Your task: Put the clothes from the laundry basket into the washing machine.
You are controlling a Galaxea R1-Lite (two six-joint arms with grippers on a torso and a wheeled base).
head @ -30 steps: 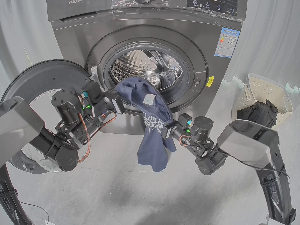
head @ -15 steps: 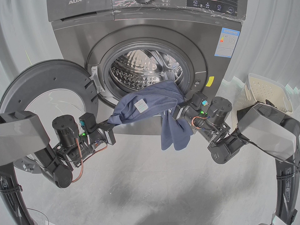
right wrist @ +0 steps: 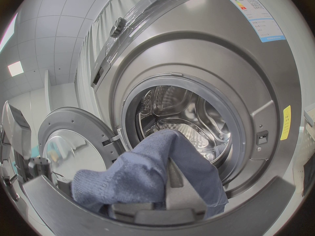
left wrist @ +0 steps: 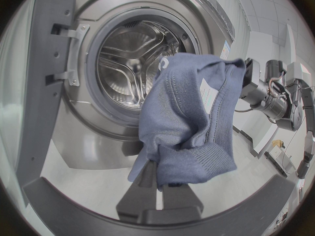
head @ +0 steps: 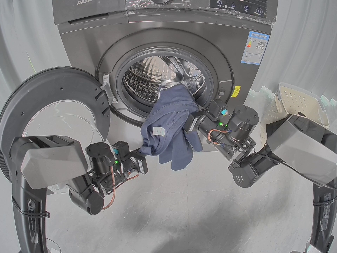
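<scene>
Left gripper [head: 143,152] and right gripper [head: 188,123] clamp one shirt [head: 171,121].

We're seeing navy tee [head: 172,123] hanging bunched, white tag showing, its top reaching washing machine's [head: 87,43] open mouth; door [head: 52,88] standing wide open at left. Cream laundry basket [head: 302,101] sitting tilted, right of machine.

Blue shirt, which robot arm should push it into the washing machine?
Probably right. The right gripper holds the blue shirt up at the drum opening; the left gripper grips it lower, below that opening.
</scene>
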